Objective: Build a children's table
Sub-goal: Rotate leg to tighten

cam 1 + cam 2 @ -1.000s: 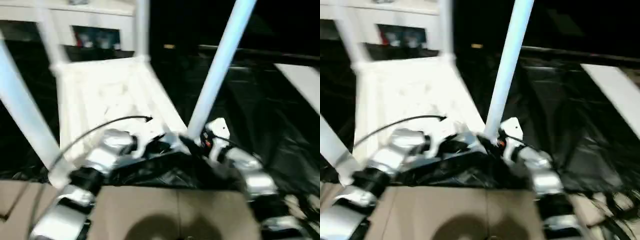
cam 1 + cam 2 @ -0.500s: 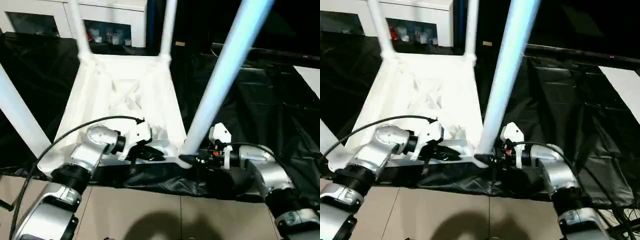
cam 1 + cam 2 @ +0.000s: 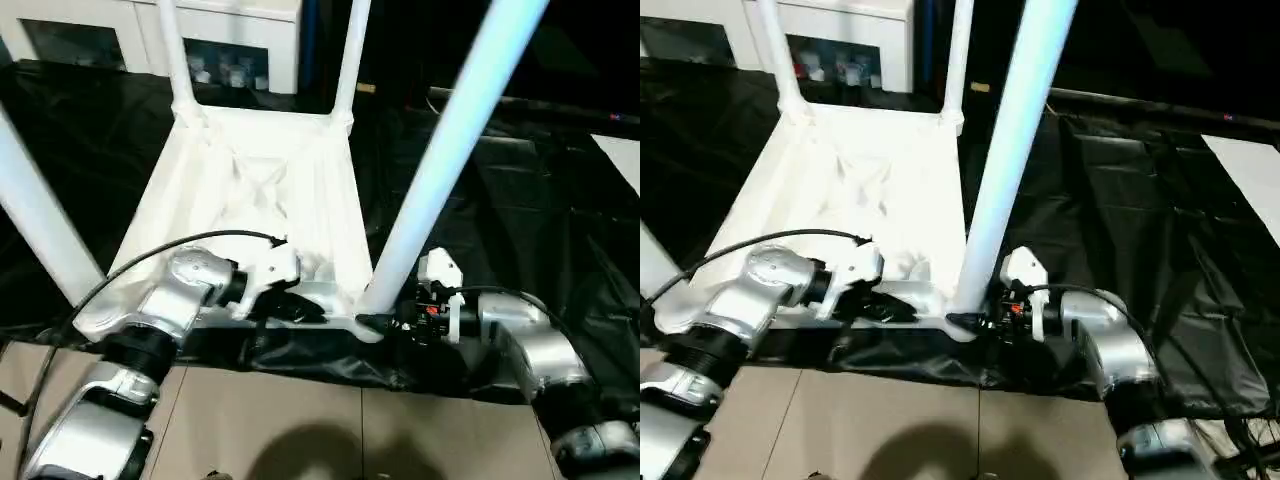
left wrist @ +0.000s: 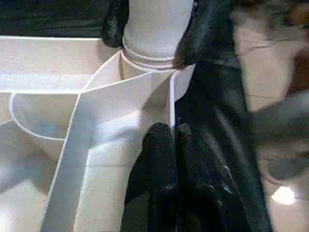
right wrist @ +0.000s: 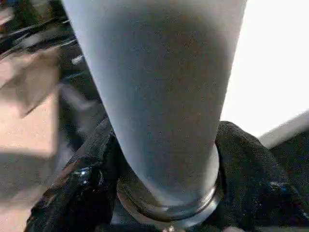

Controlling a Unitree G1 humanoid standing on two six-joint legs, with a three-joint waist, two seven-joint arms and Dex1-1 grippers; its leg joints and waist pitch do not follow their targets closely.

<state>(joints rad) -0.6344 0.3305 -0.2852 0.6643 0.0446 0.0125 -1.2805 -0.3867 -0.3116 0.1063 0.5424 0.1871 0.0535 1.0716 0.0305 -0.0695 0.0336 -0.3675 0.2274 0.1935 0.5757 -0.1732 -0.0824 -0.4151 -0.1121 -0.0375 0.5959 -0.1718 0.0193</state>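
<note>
The right hand [image 3: 985,322] clasps the base of the near leg [image 3: 1008,150] at its corner socket while the left hand [image 4: 166,145] grips the upturned children's table [image 3: 875,190] beside it, so seating that leg fully seems next.

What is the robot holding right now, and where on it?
The right end effector grips a long white plastic table leg at its base, by the corner socket. The left end effector is shut on the tabletop's near rim, holding it.

tabletop [image 3: 265,215] upside down on sheet [image 3: 520,220] | four legs up from its corners | near-right leg [image 3: 440,150] between right gripper [image 3: 385,322] fingers | left gripper [image 3: 300,310] on tabletop's near edge, left of that leg
</note>
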